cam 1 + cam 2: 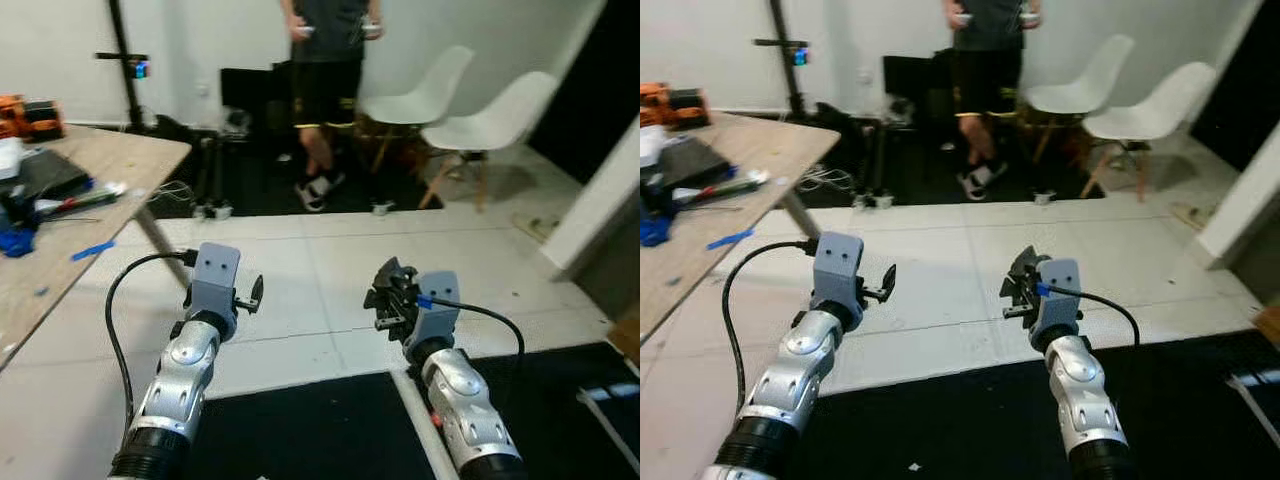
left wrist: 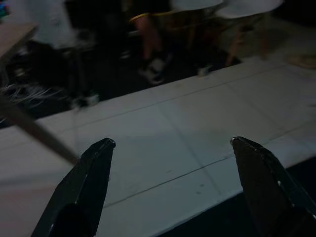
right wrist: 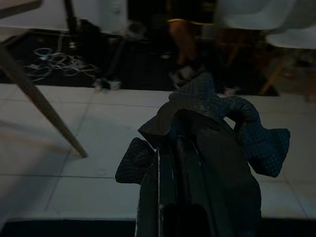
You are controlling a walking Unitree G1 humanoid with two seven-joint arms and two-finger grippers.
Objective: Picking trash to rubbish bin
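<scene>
Black crumpled material, a dark wad of trash (image 3: 207, 118), sits clamped in your right pincer (image 1: 392, 296); in the right wrist view the two fingers (image 3: 170, 182) are pressed together with the wad bunched over and around their tips. You are holding it raised above the pale tiled floor (image 1: 320, 260), out in front of the robot on its right side. Your left pincer (image 1: 250, 293) is level with it and well apart to the left, its fingers (image 2: 94, 173) spread wide with nothing between them, floor tiles showing through the gap.

Below both arms a black mat (image 1: 320, 430) covers the near floor, with a white strip (image 1: 425, 440) lying on it under the right forearm. On your left a wooden counter (image 1: 110, 160) carries clutter: a black flat item (image 1: 50, 172), blue scraps (image 1: 92, 250) and an orange object (image 1: 28, 115) at its far end. Straight ahead a person (image 1: 325, 90) in dark shorts stands on the dark floor by the wall, holding a controller in each hand. Two white chairs (image 1: 480, 120) stand to the right of the person, and a black stand (image 1: 125, 70) rises behind the counter, cables (image 3: 49, 61) tangled at its foot
</scene>
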